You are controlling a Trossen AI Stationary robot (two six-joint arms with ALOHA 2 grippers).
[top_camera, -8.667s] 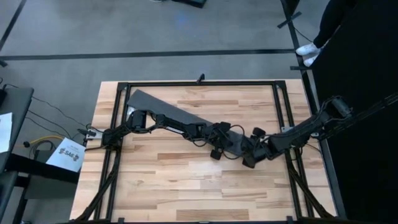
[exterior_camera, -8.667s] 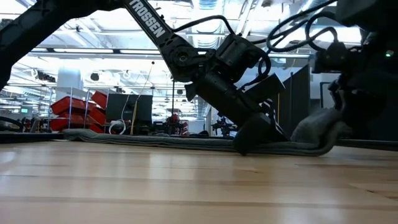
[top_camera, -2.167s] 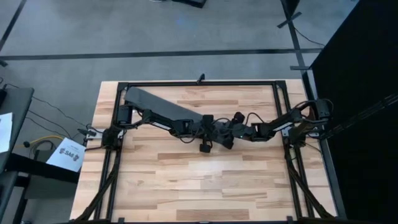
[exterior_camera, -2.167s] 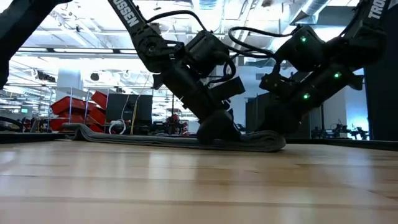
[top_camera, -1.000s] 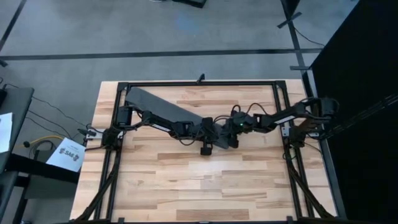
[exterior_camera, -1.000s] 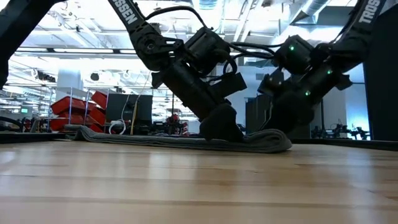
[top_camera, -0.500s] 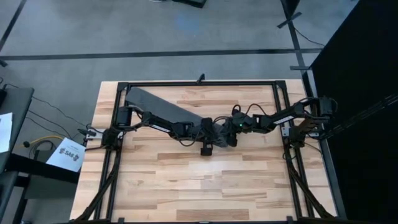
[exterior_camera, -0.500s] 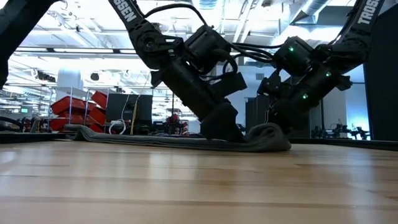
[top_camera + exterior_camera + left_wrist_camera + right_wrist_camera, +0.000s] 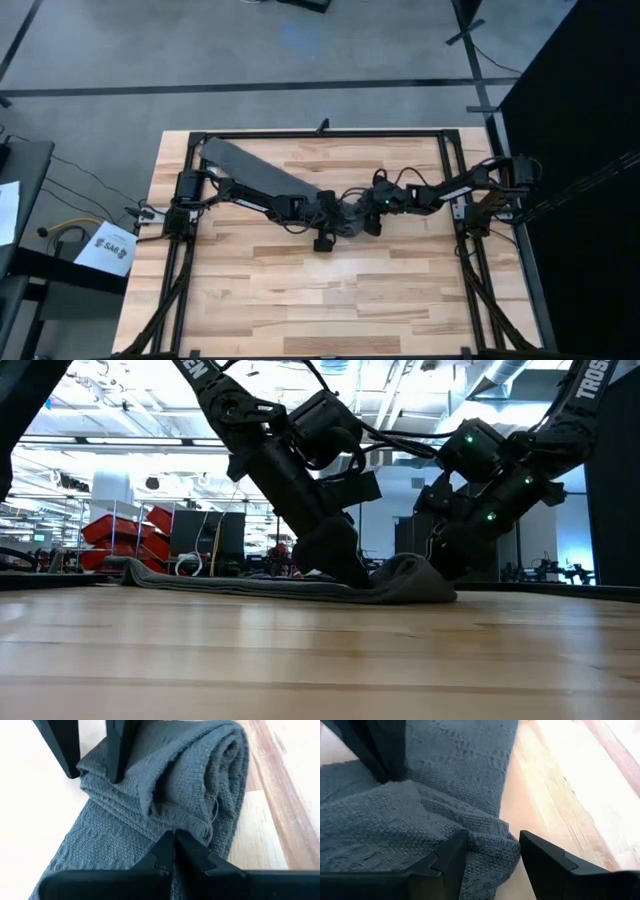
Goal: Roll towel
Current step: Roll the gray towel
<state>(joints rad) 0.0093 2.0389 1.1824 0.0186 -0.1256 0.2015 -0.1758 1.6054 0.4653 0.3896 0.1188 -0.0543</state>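
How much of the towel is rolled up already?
Only the end of the towel is bunched into a small roll. The left gripper, shut, and the right gripper, open around that roll's edge, work there. The long flat strip remains unrolled.

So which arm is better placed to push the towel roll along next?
Probably the right. The right gripper sits open astride the rolled end of the towel, behind the roll. The left gripper is shut, pressing the flat cloth just ahead of it.

Big open workshop: ceiling ducts (image 9: pixel 330 368), red bins (image 9: pixel 125 532) (behind the table).
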